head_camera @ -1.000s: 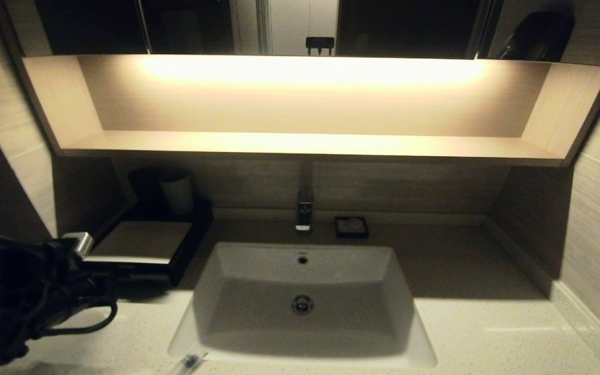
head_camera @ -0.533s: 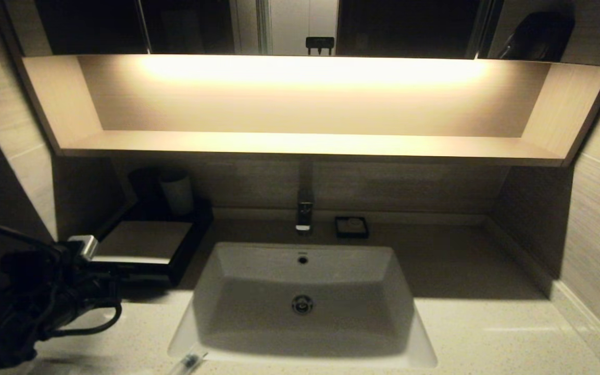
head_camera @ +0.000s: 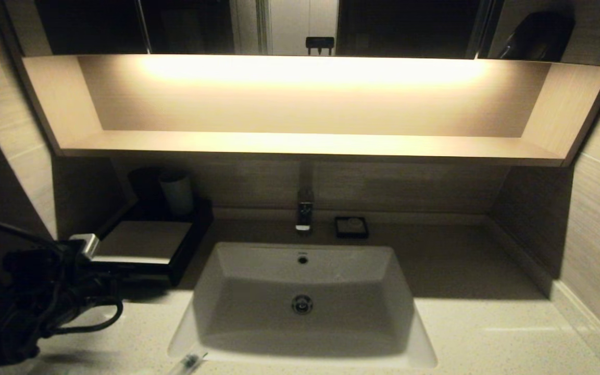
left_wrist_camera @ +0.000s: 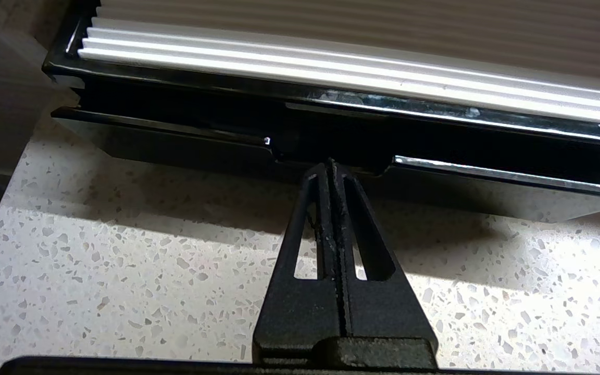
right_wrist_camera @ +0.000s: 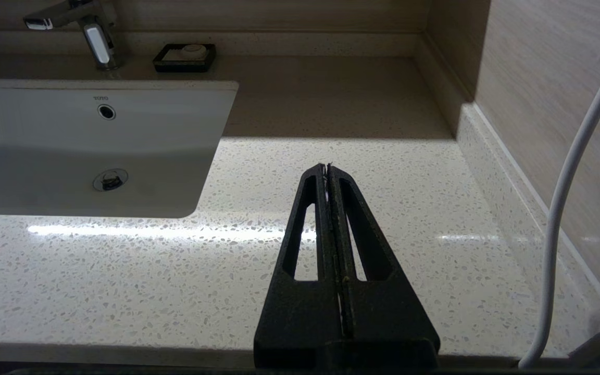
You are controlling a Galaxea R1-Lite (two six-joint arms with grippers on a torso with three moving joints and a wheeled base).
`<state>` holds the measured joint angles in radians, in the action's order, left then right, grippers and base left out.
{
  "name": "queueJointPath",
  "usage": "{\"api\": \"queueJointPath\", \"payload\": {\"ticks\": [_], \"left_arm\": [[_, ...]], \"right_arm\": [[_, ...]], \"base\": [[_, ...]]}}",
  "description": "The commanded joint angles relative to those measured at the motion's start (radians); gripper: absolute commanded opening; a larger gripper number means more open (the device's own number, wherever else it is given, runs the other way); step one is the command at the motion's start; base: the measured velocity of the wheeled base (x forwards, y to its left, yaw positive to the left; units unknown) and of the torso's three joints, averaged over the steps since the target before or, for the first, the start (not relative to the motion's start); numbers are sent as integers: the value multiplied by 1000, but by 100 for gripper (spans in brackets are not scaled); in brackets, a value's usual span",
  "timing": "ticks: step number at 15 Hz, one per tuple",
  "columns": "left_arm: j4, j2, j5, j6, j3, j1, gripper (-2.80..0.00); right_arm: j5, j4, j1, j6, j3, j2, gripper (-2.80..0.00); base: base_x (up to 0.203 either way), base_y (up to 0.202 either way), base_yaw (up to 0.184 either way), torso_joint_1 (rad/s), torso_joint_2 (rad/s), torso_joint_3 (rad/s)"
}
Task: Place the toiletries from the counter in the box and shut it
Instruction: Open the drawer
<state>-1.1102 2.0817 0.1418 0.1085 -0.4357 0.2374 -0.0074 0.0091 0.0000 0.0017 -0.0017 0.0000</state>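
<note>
- Head view: we saw the box (head_camera: 141, 245) at the back left of the bench (head_camera: 487, 333), beside the basin (head_camera: 302, 302), with a pale cup (head_camera: 176, 194) behind it. Our left arm reached in low from the left edge towards the box's front; its hand was lost among dark cables, so we could not read it from here. One clear-wrapped stick (head_camera: 188, 362) lay at the near rim of the basin, not yet put away. A small black dish (head_camera: 351, 227) sat by the tap (head_camera: 304, 211). The right arm did not show.
- Left wrist view: the left hand (left_wrist_camera: 333, 165) was fully closed, fingers pressed flat together and gripping nothing. Its tip sat at the notch in the middle of the drawer (left_wrist_camera: 175, 148) front, touching or just short of it; we could not tell which. The drawer looked nearly or wholly pushed in under the ribbed white top. We judged this to be a push on the drawer or a move to hook it open; its contents were hidden.
- Right wrist view: the right hand (right_wrist_camera: 327, 167) was also closed and empty, hanging above bare bench to the right of the basin, parked.
- Progress: at least one toiletry remained out, so we judged the task unfinished.
</note>
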Motion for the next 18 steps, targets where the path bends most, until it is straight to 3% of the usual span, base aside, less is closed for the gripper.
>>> {"api": "queueJointPath", "payload": {"ticks": [1,18], "left_arm": [[-7,3,1,0,-5,0,-280],[-20,41,1,-1,-43,-1,-280]], "right_arm": [[0,0,0,0,0,0,-280],[0,0,0,0,0,0,-280]], "base": [[0,0,0,0,0,0],[0,0,0,0,0,0]]}}
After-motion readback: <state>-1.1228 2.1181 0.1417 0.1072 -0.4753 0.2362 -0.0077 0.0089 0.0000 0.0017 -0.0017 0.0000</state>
